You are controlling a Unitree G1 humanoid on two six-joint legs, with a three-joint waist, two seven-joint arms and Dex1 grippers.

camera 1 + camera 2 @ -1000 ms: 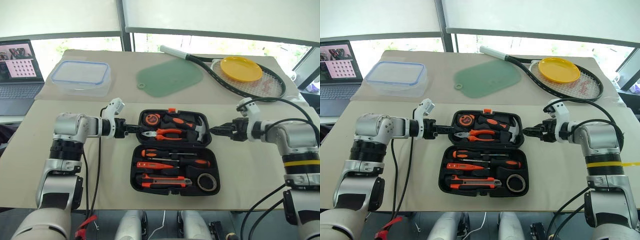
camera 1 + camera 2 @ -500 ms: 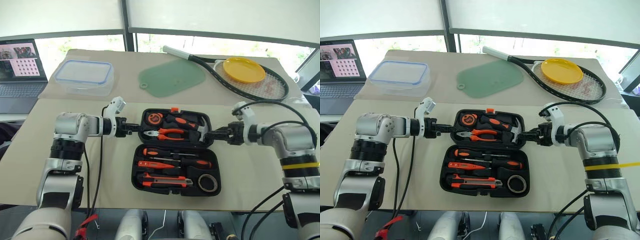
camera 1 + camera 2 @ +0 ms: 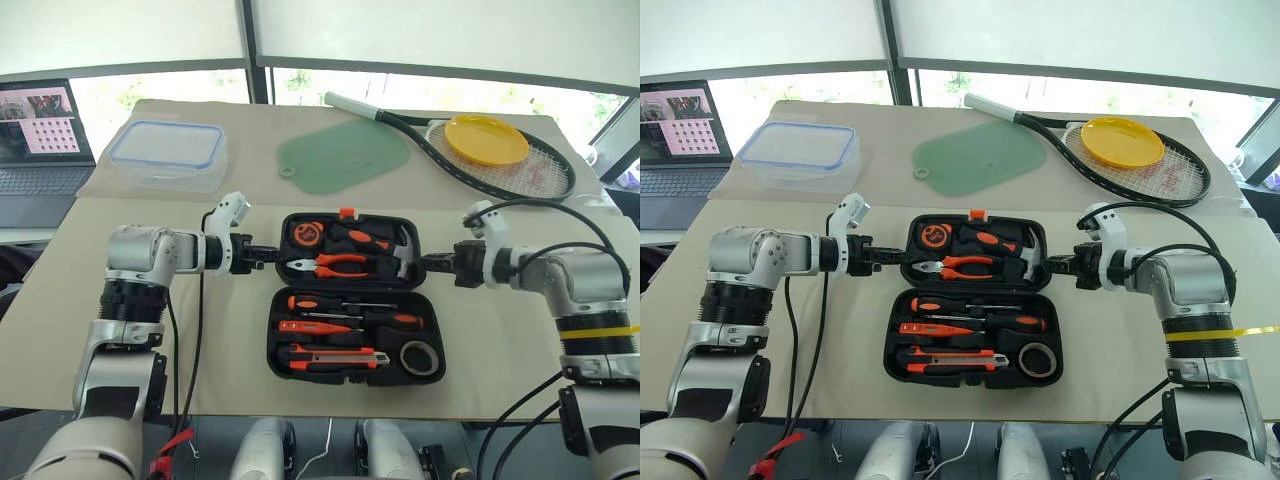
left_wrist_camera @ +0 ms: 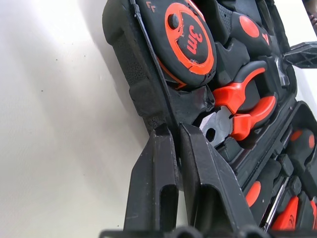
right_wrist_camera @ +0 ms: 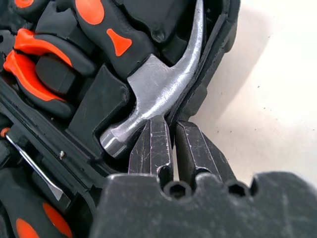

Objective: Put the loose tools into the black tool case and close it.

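Black plastic makes up the tool case (image 3: 355,300), which lies open in the middle of the frame on the tan worktop (image 3: 500,350). Its far half holds the tape measure (image 3: 303,233), the pliers (image 3: 330,265) and the hammer (image 3: 400,252). Its near half holds the two screwdrivers (image 3: 350,310), the small orange tester (image 3: 315,327), the utility knife (image 3: 335,355) and the tape roll (image 3: 420,357), each in its slot, so the tools look put away.

The left gripper (image 3: 268,257) has its jaws pinched on the left rim of the far half. The right gripper (image 3: 428,264) has its jaws pinched on the right rim, right beside the hammer head.

The step now looks like closing the case. To do it well, both arms should lift their sides together and at the same speed, so the far half swings over evenly on its hinge and does not twist. The hold on the thin rim is small and could slip. The orange latch (image 3: 346,212) at the top edge must meet the front edge.

The tape measure reads "3m".
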